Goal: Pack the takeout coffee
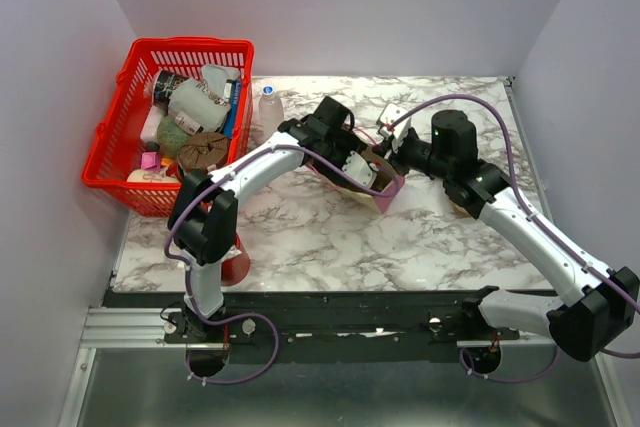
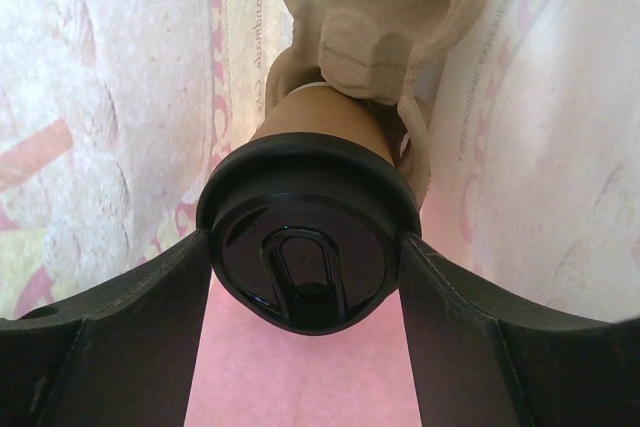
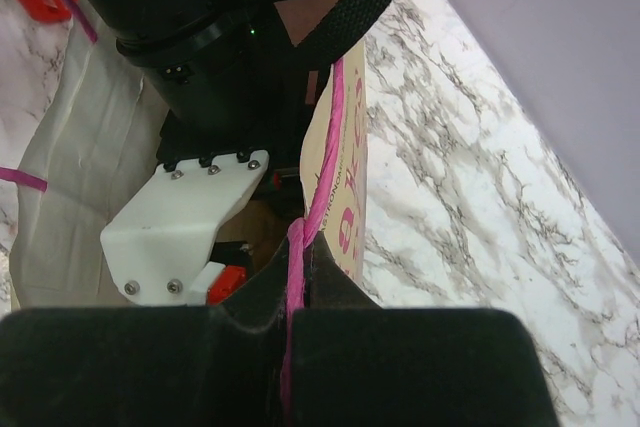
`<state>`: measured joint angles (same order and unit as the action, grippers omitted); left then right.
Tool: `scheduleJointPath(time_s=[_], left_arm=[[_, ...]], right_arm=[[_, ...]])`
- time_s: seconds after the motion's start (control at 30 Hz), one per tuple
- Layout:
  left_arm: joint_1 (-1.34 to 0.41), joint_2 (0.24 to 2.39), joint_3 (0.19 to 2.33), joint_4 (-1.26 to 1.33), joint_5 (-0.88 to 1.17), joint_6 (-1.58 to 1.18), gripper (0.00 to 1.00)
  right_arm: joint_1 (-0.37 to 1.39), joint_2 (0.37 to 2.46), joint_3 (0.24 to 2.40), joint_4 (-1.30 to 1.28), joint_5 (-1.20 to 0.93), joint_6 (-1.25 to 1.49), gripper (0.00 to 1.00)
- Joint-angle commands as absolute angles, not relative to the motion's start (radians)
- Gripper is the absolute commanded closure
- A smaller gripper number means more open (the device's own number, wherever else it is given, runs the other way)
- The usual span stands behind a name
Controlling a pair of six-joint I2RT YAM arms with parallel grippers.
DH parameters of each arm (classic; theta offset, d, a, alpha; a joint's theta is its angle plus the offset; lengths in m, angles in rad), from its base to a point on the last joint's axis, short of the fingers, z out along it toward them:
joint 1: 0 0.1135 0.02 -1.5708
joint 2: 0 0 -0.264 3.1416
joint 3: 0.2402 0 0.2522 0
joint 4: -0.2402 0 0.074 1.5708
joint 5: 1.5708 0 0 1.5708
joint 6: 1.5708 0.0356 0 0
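Basket: a red plastic mesh basket (image 1: 190,45) of mixed goods sits far left, apart from the work.
Left gripper: the left gripper (image 2: 305,257) reaches into the bag mouth, with both fingers closed against the lid's sides. We judge this grip sends the cup in base first.
Coffee: the small kraft paper cup with round black plastic lid (image 2: 310,182) is inside the bag, its base toward a beige moulded pulp carrier (image 2: 385,17). We cannot tell whether it is seated.
Bag: a pale paper bag with pink handles (image 1: 385,192) stands upright mid-table.
Right gripper: the right gripper (image 3: 295,297) is pinched fully closed on the bag's pink handle at the rim, presumably to hold the mouth open and steady.
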<state>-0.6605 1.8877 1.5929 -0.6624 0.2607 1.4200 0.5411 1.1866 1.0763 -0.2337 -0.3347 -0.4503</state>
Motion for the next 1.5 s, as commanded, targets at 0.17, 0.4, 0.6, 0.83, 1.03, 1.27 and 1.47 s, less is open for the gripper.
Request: scheduleJointPath(time_s=[0.17, 0.4, 0.6, 0.83, 1.03, 1.27, 1.47], left_arm=[[-0.652, 1.827, 1.554, -0.701, 0.330, 1.353, 0.15], [-0.652, 1.795, 1.525, -0.667, 0.342, 1.309, 0.01], [-0.652, 1.740, 1.483, -0.620, 0.363, 1.273, 0.01], [-0.650, 1.657, 1.416, -0.557, 0.463, 1.192, 0.01], [-0.644, 1.644, 1.399, -0.584, 0.534, 1.180, 0.01], [-0.635, 1.638, 1.387, -0.598, 0.554, 1.187, 0.01], [-0.626, 1.631, 1.384, -0.609, 0.566, 1.204, 0.01]], right_arm=[[0.545, 1.201, 1.114, -0.268, -0.368, -0.466, 0.99], [0.546, 1.193, 1.104, -0.268, -0.370, -0.465, 0.99], [0.546, 1.178, 1.081, -0.271, -0.377, -0.483, 1.00], [0.548, 1.180, 1.065, -0.284, -0.402, -0.512, 0.99], [0.546, 1.183, 1.054, -0.295, -0.403, -0.541, 0.99], [0.546, 1.187, 1.060, -0.311, -0.406, -0.546, 0.99], [0.548, 1.190, 1.063, -0.311, -0.414, -0.560, 0.99]])
